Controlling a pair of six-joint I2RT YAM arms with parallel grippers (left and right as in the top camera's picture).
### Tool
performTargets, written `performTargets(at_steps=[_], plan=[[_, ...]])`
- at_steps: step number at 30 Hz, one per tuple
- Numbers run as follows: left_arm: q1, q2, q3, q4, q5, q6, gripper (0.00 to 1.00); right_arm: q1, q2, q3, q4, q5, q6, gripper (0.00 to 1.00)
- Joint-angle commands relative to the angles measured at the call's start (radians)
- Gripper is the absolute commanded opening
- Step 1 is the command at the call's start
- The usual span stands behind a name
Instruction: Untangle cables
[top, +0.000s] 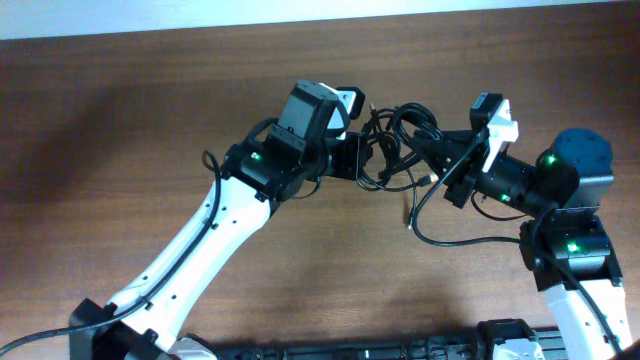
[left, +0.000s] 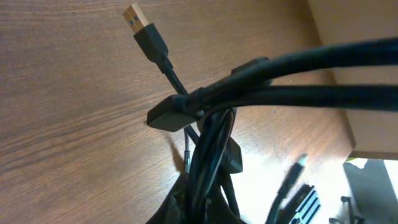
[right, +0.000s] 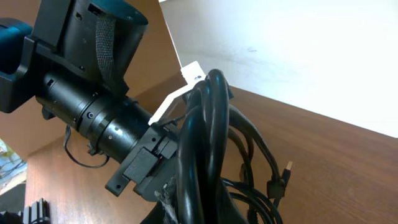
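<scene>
Cables (right: 199, 143), looped black cords, filled the near field of both wrist views, rising from each gripper's mouth. The fingers were hidden, so both grips only appeared closed on the bundle. One USB plug (left: 144, 30) stuck up free. Overhead, left gripper (top: 352, 158) and right gripper (top: 440, 150) met the tangle from opposite sides, forearms angled inward above the table (top: 150, 90).
</scene>
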Motion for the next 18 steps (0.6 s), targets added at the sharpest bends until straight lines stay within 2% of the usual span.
performTargets(at_steps=[1,4,7,10,12,16,18], plan=[[0.008,0.001,0.003,-0.023,-0.03,0.086,0.0,0.0,-0.01,0.02,0.015,0.021,-0.007,0.04],[0.008,0.001,0.002,-0.057,-0.108,0.085,0.0,0.0,-0.01,0.02,0.014,0.08,0.003,0.04],[0.008,0.001,0.003,-0.136,-0.288,0.085,0.0,0.0,-0.01,0.02,0.006,0.286,0.129,0.04],[0.008,0.001,0.003,-0.162,-0.336,0.094,0.0,0.0,-0.01,0.02,-0.032,0.412,0.207,0.04],[0.008,0.001,0.003,-0.161,-0.333,0.134,0.0,0.0,-0.01,0.02,-0.096,0.504,0.257,0.04],[0.008,-0.002,0.003,-0.152,-0.332,0.27,0.0,0.0,-0.009,0.02,-0.194,0.53,0.256,0.04],[0.008,-0.005,0.003,-0.129,-0.332,0.407,0.0,0.0,-0.01,0.02,-0.265,0.529,0.256,0.04]])
